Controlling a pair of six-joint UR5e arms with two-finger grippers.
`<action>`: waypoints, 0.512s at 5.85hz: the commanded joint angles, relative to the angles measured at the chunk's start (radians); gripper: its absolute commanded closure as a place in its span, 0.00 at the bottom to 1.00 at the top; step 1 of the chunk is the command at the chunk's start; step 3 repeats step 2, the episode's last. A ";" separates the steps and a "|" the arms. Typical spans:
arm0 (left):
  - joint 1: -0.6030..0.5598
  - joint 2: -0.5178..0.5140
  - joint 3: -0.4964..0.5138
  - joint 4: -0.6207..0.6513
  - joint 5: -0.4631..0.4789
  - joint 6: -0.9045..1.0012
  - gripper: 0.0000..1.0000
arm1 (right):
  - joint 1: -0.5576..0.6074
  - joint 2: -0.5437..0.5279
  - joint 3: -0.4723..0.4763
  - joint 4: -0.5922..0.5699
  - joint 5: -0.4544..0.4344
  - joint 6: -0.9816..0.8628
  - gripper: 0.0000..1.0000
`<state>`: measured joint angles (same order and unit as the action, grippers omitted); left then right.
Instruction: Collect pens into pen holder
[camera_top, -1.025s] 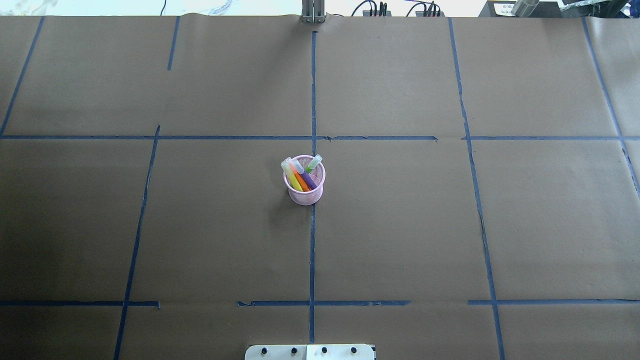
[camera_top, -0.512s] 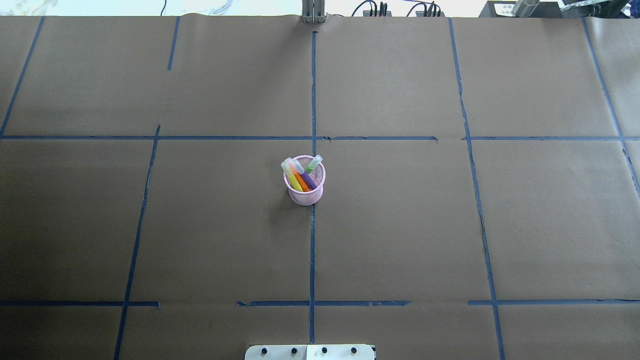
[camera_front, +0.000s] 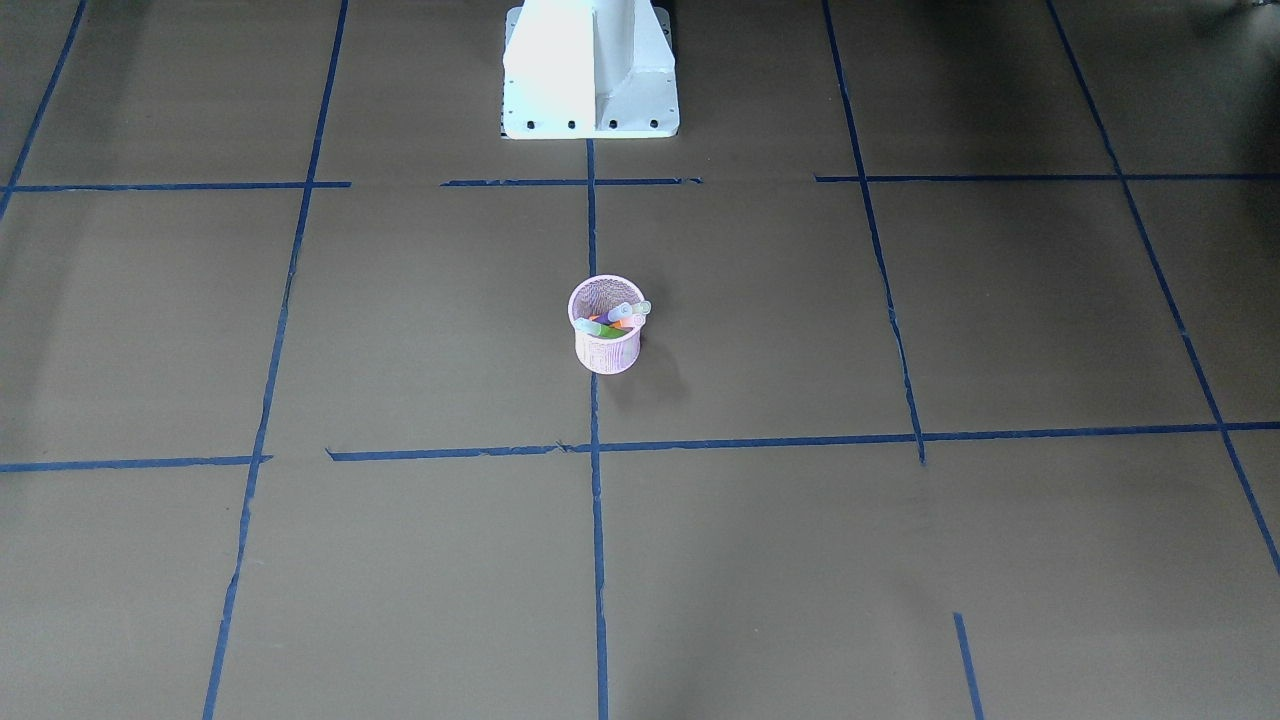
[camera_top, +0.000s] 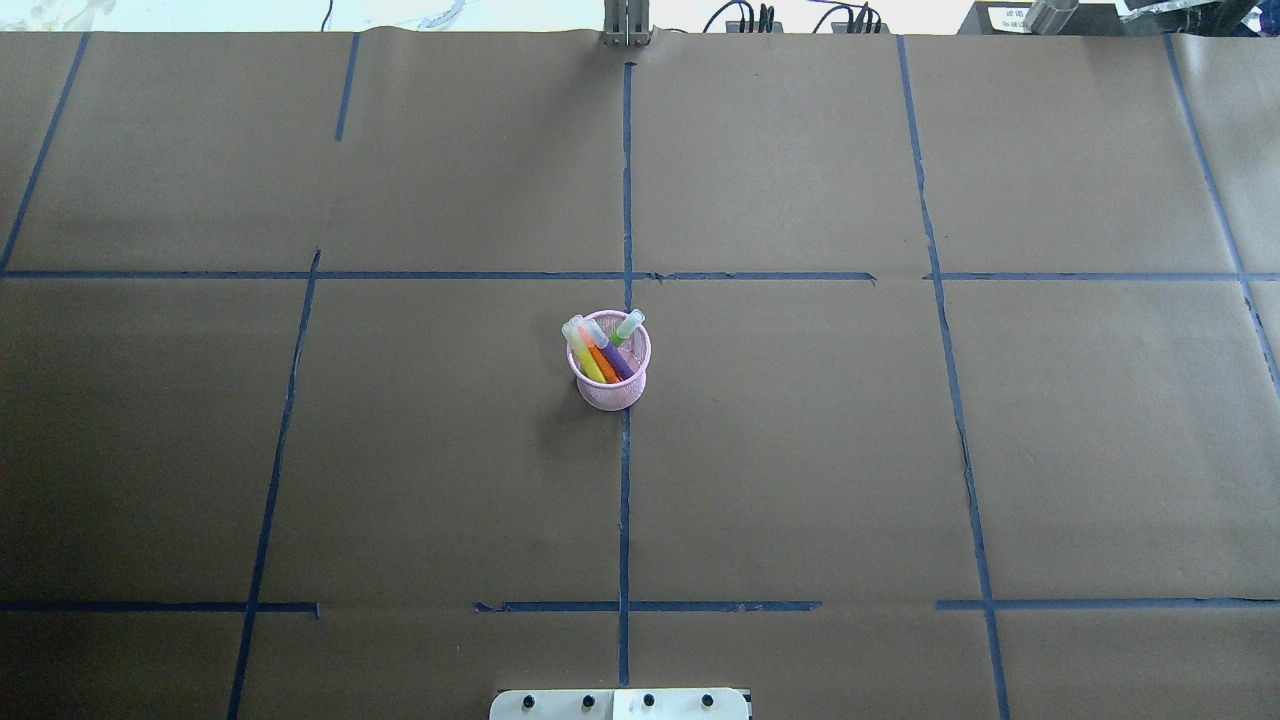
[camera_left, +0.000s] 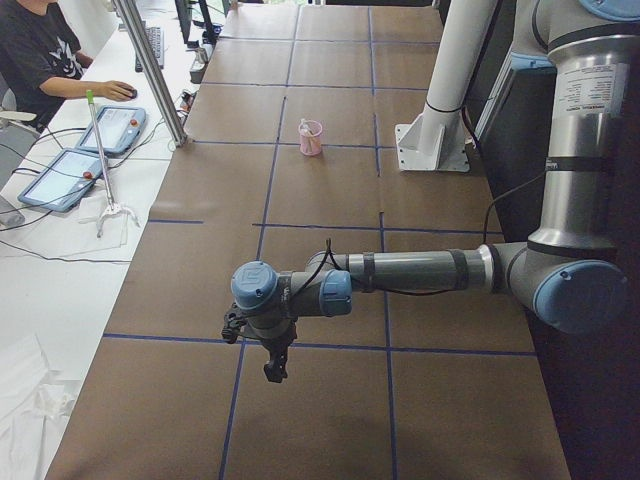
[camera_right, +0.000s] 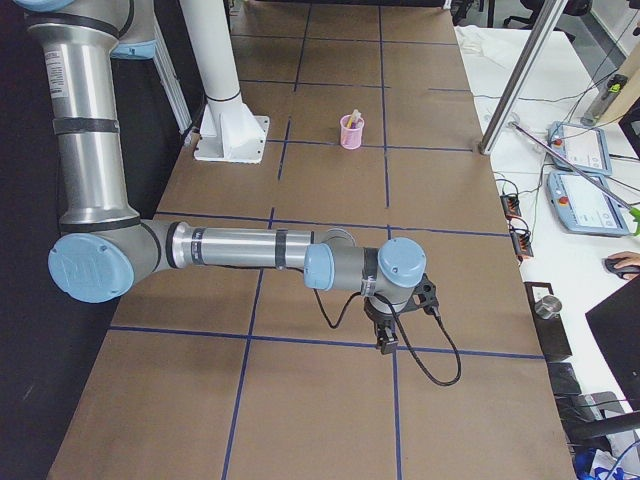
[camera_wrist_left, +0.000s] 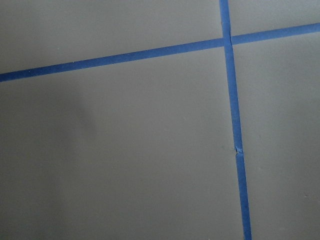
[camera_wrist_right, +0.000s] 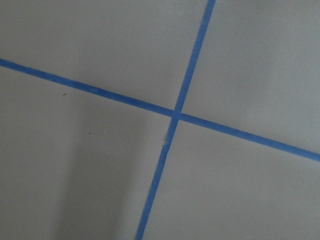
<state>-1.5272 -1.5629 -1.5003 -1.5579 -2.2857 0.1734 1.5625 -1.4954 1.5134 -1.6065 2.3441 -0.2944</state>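
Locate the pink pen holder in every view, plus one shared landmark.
Front-facing: pen holder at centre.
Overhead: pen holder at centre.
Exterior left: pen holder upper middle.
Exterior right: pen holder upper middle.
Left wrist: absent.
Right wrist: absent.
Landmark: white robot base, exterior views only.

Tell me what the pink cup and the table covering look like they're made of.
Pen holder: probably painted wire mesh, matte pink; fine grid pattern in its wall, rolled rim. Table covering: likely brown kraft paper, matte; wavy far edge, small tears by the tape.
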 joint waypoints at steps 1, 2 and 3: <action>-0.001 0.001 0.000 -0.001 0.000 0.000 0.00 | -0.001 0.004 0.001 0.000 -0.031 0.000 0.00; -0.001 0.001 0.000 -0.001 0.000 0.000 0.00 | -0.001 0.004 0.001 0.002 -0.046 0.000 0.00; -0.001 0.001 0.000 -0.001 0.000 0.000 0.00 | -0.001 0.004 0.001 0.002 -0.046 0.000 0.00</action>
